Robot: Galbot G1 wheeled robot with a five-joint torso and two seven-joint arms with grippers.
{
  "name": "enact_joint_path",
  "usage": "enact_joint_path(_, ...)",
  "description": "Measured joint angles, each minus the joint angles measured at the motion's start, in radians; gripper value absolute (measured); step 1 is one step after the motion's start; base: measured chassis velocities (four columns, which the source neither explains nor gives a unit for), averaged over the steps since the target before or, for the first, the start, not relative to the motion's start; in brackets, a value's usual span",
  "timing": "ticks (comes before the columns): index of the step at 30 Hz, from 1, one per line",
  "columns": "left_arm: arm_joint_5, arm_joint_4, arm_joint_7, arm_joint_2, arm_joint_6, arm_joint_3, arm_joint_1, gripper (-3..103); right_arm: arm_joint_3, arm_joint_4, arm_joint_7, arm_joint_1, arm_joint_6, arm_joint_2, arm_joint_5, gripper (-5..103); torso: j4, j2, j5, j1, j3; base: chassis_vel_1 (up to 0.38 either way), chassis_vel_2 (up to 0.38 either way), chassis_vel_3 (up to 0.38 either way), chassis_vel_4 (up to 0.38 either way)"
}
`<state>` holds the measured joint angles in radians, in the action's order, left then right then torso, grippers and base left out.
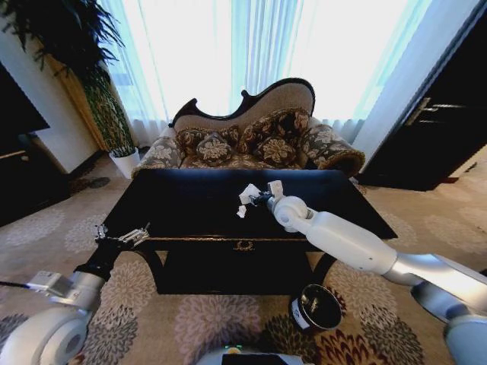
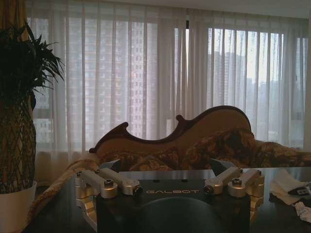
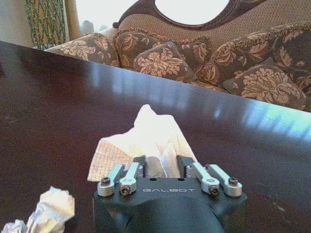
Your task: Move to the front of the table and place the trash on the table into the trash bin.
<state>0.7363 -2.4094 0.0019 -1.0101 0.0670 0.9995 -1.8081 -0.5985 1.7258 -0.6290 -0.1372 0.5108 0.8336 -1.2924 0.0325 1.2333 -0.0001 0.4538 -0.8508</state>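
Observation:
The black table (image 1: 183,201) stands right in front of me. Over its middle, my right gripper (image 1: 259,199) is closing on a crumpled white tissue (image 1: 249,192), one piece of the trash. In the right wrist view the tissue (image 3: 146,138) sticks out from between the partly open fingers of that gripper (image 3: 163,167), just above the tabletop (image 3: 58,97). A small white scrap (image 1: 241,211) (image 3: 51,208) lies on the table beside it. The dark trash bin (image 1: 316,306) sits on the carpet at the table's front right, below my right arm. My left gripper (image 1: 125,237) (image 2: 167,182) hangs open at the table's front left corner.
A floral sofa (image 1: 251,141) stands behind the table before bright curtains. A white plant pot (image 1: 125,161) with a tall plant is at the back left. A dark cabinet (image 1: 441,129) is at the right. Patterned carpet surrounds the table.

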Motion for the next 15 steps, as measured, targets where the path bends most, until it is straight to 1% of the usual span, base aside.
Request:
enact_joint_path(3,0.000,0.000,0.000,0.000,0.000,0.000,0.000,100,0.011,0.007,0.001,-0.006,-0.002,-0.007,0.000,21,0.0000,0.000,0.0000,0.000,0.000,0.000,0.000,0.000,0.000)
enact_joint_path(5,0.000,0.000,0.000,0.000,0.000,0.000,0.000,100,0.013,0.010,0.001,-0.006,-0.003,-0.009,0.000,21,-0.0001,0.000,0.0000,0.000,0.000,0.000,0.000,0.000,0.000)
enact_joint_path(8,0.000,0.000,0.000,0.000,0.000,0.000,0.000,100,0.023,0.024,0.001,-0.006,-0.005,-0.018,-0.002,5,0.0000,0.000,-0.0001,0.000,0.000,0.000,0.000,0.000,0.000)
enact_joint_path(9,0.000,0.000,0.000,0.000,0.000,0.000,0.000,100,0.028,0.031,0.001,-0.007,-0.005,-0.022,-0.005,2,0.0000,0.000,-0.0001,0.000,0.000,0.000,0.000,0.000,0.000)
enact_joint_path(10,0.000,0.000,0.000,0.000,0.000,0.000,0.000,100,0.034,0.040,0.001,-0.008,-0.006,-0.029,-0.009,1,-0.0001,0.000,-0.0001,0.000,0.000,0.000,0.000,0.000,0.000)
enact_joint_path(15,0.000,0.000,0.000,0.000,0.000,0.000,0.000,100,0.057,0.064,0.003,-0.017,-0.011,-0.054,-0.013,0,0.0000,0.000,0.0000,0.000,0.000,0.000,0.000,0.000,0.000)
